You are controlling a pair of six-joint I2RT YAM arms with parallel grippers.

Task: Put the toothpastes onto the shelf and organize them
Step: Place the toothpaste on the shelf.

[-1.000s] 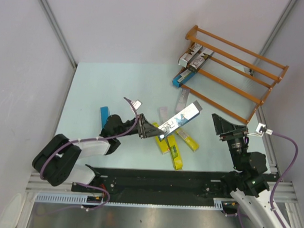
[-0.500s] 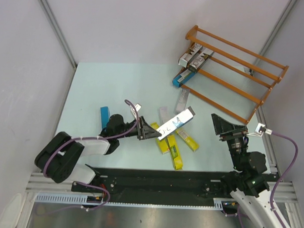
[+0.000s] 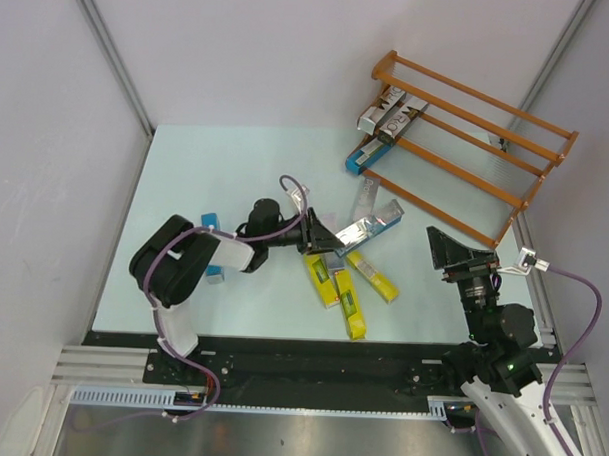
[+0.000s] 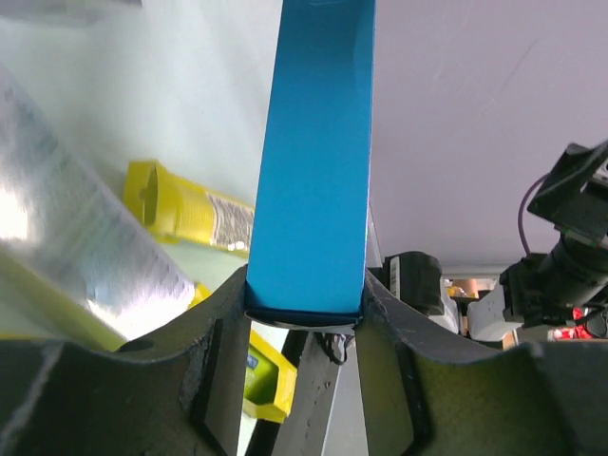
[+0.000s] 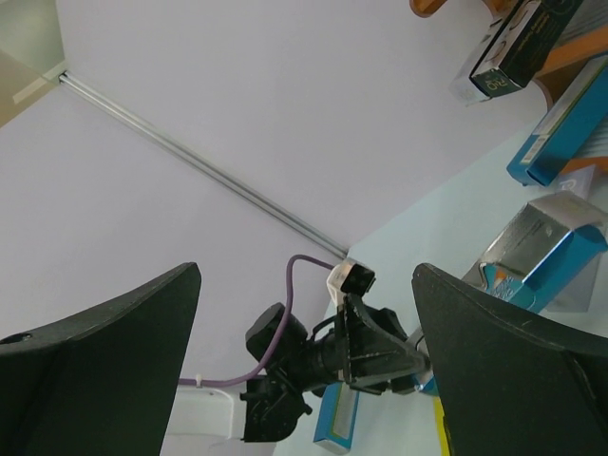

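My left gripper (image 3: 322, 239) is shut on a blue-and-silver toothpaste carton (image 3: 367, 226), gripping its near end and holding it over the table's middle, pointing towards the shelf (image 3: 468, 144). In the left wrist view its blue face (image 4: 318, 161) sits between my fingers (image 4: 304, 309). Two silver cartons (image 3: 394, 113) and a blue one (image 3: 362, 155) lie on the shelf's left end. Three yellow cartons (image 3: 348, 302) lie below the held one, and a silver carton (image 3: 364, 198) lies beyond it. My right gripper (image 3: 454, 251) is open and empty, to the right of the cartons.
A blue carton (image 3: 212, 249) lies partly under my left arm. Grey walls close the table on the left, back and right. The shelf stands at an angle at the back right corner. The right wrist view shows my left gripper (image 5: 380, 351) and the shelf's cartons (image 5: 560, 142).
My left arm has stretched out and carried the held carton farther from me and to the right, now lower and flatter. The right arm has not moved.
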